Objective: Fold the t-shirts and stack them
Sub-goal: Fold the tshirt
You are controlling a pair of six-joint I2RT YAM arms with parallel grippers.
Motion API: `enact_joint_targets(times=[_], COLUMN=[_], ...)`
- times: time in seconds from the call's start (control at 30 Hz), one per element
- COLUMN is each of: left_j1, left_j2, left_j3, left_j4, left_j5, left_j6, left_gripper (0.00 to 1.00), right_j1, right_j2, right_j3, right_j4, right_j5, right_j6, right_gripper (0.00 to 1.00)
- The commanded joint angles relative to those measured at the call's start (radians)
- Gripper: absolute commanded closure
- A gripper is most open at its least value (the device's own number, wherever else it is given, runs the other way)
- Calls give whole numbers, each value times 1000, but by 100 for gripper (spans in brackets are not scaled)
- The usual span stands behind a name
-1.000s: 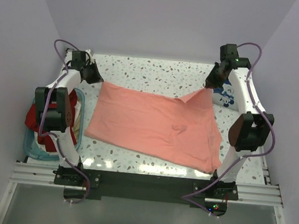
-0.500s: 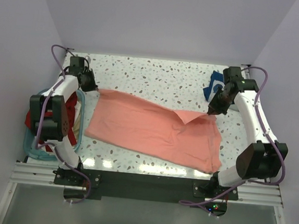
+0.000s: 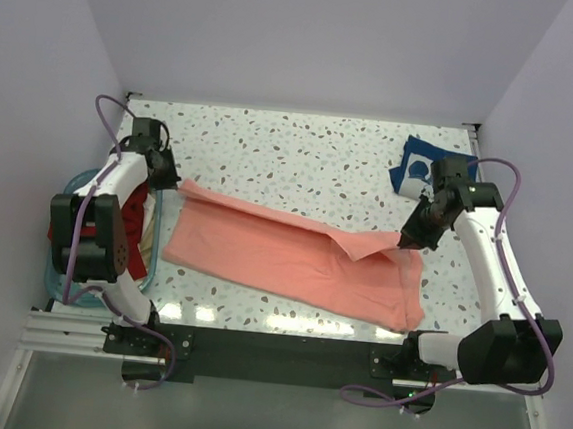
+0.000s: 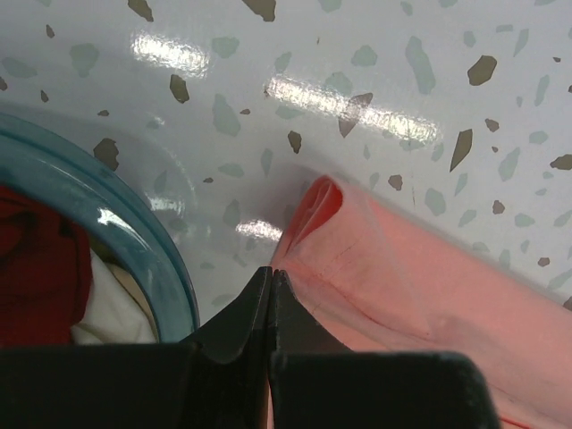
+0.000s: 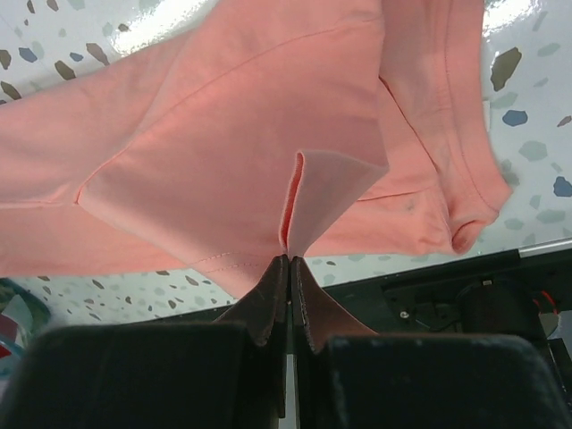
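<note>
A salmon-pink t-shirt (image 3: 292, 260) lies spread across the speckled table, its far edge folded toward the front. My left gripper (image 3: 172, 184) is shut on the shirt's far left corner (image 4: 308, 223), low over the table beside the basket. My right gripper (image 3: 408, 241) is shut on the far right corner, which hangs as a pinched fold (image 5: 308, 197) above the rest of the cloth. A navy t-shirt with white print (image 3: 418, 166) lies at the back right. Dark red and cream t-shirts (image 3: 136, 232) sit in the basket.
The teal plastic basket (image 3: 59, 285) stands on the table's left side; its rim (image 4: 134, 232) runs close to my left fingers. The black base rail (image 3: 274, 352) lines the near edge. Purple walls close in the sides and back.
Both grippers have come toward the front with the shirt's far corners, drawing the back edge over the shirt. The right arm has swung toward the front, uncovering the navy shirt.
</note>
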Motion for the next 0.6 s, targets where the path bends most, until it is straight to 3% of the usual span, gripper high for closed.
enact_joint_targets(times=[0.0, 0.33, 0.43, 0.47, 0.5, 0.57], left_j1=[12, 12, 13, 10, 10, 6], left_j2=[-51, -103, -125, -131, -137, -148], left_j3=[-9, -44, -44, -43, -38, -24], left_j4=[-14, -37, -31, -28, -22, -10], left_j5=[-39, -61, -52, -50, -47, -15], left_j6=[28, 17, 5, 3, -1, -3], left_gripper=[100, 100, 68, 53, 49, 44], right_j1=[12, 98, 147, 174, 185, 198], right_j2=[-43, -113, -121, -130, -136, -156], right_j3=[-27, -182, -231, -259, -270, -268], right_j4=[-32, -17, -20, -28, -34, -58], right_j5=[-17, -22, -14, -14, -12, 0], right_j6=[22, 73, 94, 102, 111, 111], right_gripper=[100, 100, 100, 95, 77, 64])
